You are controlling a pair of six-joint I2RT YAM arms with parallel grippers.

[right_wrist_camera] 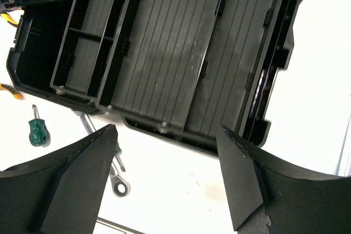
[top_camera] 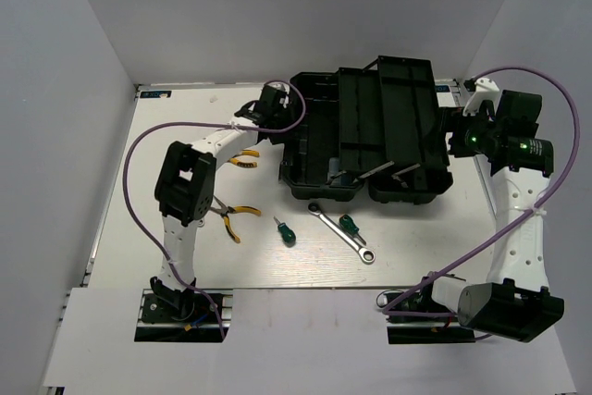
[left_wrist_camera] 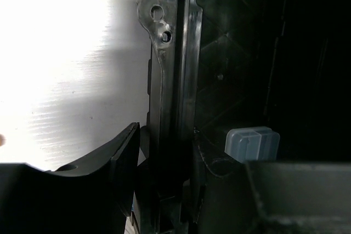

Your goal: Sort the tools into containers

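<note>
On the worktop [top_camera: 277,270], the far pliers lie to the left of the open black toolbox [top_camera: 313,156], and in front of it lie the near pliers [top_camera: 231,219], the left screwdriver [top_camera: 285,230] and the long wrench [top_camera: 342,233], with the right screwdriver [top_camera: 349,224] just beside it. The left claw [top_camera: 271,102] straddles the toolbox's left wall, and I cannot tell whether it pinches that wall. The right claw [right_wrist_camera: 166,146] hangs at the toolbox's right side, spread wide and holding nothing.

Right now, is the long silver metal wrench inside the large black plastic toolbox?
No, the long silver wrench lies on the white table in front of the black toolbox, beside a stubby green-handled screwdriver.
</note>
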